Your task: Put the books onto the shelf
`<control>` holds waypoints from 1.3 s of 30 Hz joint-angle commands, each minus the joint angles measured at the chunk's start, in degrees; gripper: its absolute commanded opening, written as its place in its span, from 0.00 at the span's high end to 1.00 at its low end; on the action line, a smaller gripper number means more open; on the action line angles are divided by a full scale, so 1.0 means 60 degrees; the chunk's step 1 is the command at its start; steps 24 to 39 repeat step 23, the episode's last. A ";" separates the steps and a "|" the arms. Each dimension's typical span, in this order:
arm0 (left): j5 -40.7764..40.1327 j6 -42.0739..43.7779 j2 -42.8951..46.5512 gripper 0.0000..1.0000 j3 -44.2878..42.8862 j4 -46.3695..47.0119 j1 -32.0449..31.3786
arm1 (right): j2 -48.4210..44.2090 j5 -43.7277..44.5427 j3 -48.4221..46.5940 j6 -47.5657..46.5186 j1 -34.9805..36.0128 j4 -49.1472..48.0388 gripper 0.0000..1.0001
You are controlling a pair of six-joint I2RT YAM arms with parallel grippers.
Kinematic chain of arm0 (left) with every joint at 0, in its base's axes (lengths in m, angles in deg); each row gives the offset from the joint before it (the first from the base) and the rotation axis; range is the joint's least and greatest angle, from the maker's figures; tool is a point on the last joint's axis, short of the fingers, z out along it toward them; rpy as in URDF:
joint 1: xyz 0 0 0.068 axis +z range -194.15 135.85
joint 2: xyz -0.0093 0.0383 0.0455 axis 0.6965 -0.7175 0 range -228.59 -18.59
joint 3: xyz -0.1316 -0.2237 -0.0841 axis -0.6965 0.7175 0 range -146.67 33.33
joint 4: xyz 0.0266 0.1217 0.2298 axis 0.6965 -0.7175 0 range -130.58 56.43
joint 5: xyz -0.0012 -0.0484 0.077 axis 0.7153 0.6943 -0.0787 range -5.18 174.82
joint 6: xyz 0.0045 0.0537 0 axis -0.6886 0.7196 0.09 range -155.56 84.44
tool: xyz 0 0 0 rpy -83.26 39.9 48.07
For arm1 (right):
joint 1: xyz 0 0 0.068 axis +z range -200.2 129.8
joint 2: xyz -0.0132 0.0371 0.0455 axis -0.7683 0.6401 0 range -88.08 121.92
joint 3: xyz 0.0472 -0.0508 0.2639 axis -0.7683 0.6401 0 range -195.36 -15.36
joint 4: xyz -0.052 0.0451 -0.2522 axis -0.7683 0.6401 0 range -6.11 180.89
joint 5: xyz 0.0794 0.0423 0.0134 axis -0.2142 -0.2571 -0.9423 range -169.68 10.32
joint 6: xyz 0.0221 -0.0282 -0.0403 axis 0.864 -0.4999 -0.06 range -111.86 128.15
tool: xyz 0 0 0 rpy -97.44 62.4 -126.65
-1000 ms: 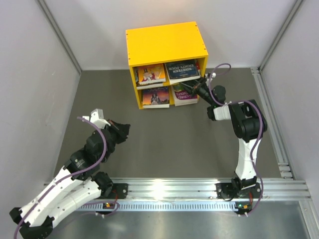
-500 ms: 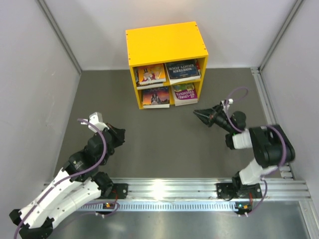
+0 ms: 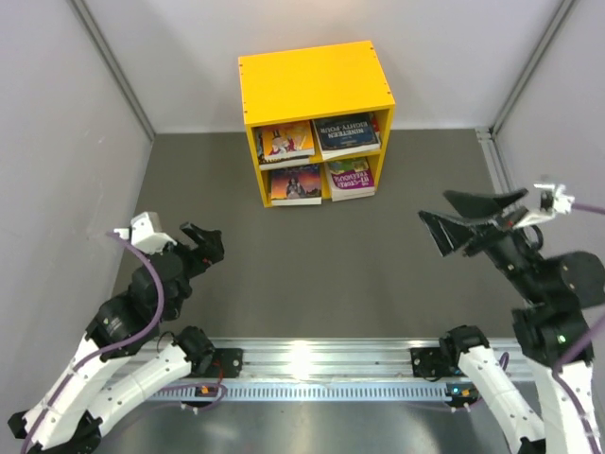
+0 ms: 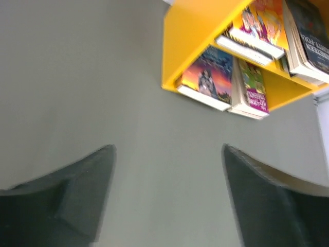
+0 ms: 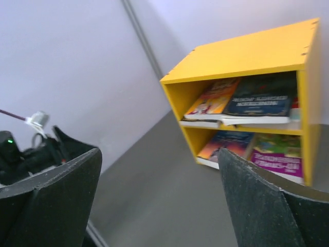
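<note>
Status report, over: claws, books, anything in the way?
Left claw open, empty. Right claw open, empty. Books on the shelf, both compartments. Nothing in the way.

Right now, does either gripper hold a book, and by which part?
No. Both the left gripper and the right gripper are open and empty; the books lie in the shelf.

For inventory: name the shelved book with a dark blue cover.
The dark blue book on the right in the shelf's upper compartment; elsewhere lie a yellow book, purple book and green book.
</note>
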 commanded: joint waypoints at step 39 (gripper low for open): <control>-0.1521 0.2263 -0.1333 0.01 -0.0190 0.1016 -0.0011 | -0.3236 0.1820 0.0582 -0.1752 0.0485 0.5159 0.00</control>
